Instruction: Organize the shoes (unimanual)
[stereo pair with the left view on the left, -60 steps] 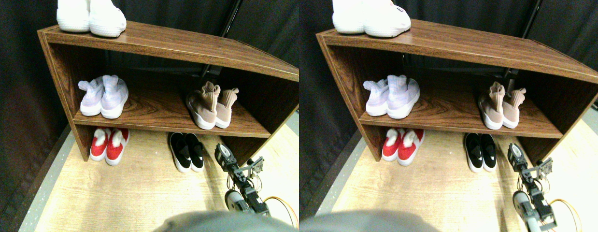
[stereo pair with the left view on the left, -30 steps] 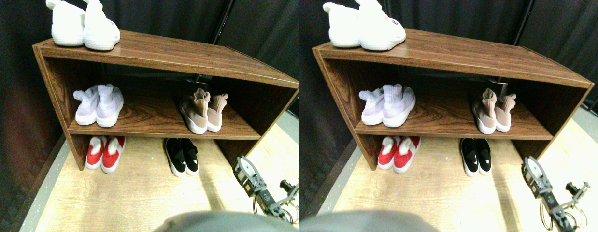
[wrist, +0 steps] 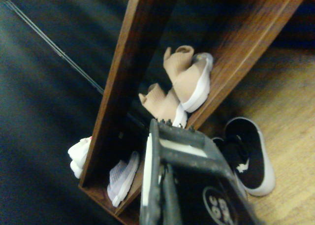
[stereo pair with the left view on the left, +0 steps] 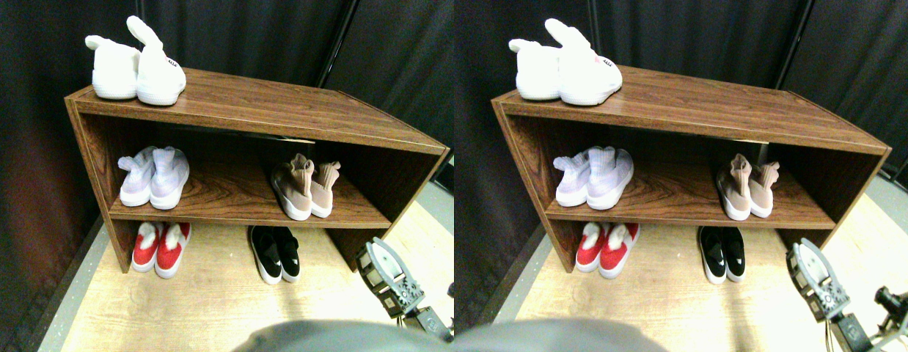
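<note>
Item: wooden shelf unit point(stereo pair with the left view on the left: 278, 103), dark walnut grain, being stood on the floor against the backdrop. A top board, one middle shelf point(stereo pair with the left view on the left: 227, 192) and two side panels are being shown; the back is being left open.

Item: floor point(stereo pair with the left view on the left: 204, 301), pale wood-grain planks, being lit from the front. It is being bordered along the left by a speckled grey strip point(stereo pair with the left view on the left: 65, 293).

Item: black curtain point(stereo pair with the left view on the left: 249, 33), hanging in folds, being used as the backdrop behind and to the left of the unit. It is being crossed by a slanted dark pole point(stereo pair with the left view on the left: 342, 33).
</note>
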You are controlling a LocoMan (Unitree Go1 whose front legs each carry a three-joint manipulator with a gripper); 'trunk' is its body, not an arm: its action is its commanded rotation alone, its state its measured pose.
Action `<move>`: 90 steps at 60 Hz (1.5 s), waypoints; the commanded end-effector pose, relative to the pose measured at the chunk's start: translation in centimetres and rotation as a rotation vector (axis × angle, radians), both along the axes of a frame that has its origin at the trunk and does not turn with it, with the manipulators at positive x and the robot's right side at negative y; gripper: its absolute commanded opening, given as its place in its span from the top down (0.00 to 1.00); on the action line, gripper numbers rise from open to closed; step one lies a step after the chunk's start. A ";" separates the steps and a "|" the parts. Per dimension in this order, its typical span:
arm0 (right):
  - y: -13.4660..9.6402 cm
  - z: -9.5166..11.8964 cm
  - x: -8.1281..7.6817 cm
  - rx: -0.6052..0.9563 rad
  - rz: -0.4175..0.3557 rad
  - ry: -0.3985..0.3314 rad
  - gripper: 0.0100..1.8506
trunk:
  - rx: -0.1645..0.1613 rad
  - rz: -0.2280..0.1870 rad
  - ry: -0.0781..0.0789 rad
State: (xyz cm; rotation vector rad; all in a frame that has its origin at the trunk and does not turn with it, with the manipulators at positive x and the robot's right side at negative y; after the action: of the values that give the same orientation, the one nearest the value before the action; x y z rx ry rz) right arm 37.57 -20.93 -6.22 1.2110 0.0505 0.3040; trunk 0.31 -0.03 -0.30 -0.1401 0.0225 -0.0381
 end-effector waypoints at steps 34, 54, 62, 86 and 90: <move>2.6 0.5 0.7 0.026 0.024 -0.034 0.97 | -0.014 0.043 -0.024; 2.4 0.4 0.8 0.044 0.012 -0.019 0.97 | -0.012 0.042 -0.020; 2.4 0.3 0.8 0.040 0.007 -0.021 0.97 | -0.011 0.039 -0.016; 2.3 0.6 0.8 0.034 0.013 -0.033 0.97 | -0.008 0.027 -0.012; 2.2 0.7 0.7 0.034 0.011 -0.031 0.97 | -0.008 0.027 -0.012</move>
State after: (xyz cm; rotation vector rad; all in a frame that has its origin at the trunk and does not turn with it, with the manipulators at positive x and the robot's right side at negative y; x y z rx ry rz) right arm 38.41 -18.91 -6.42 1.2566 0.0549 0.3050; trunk 0.02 -0.30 -0.45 -0.1372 0.0081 -0.0171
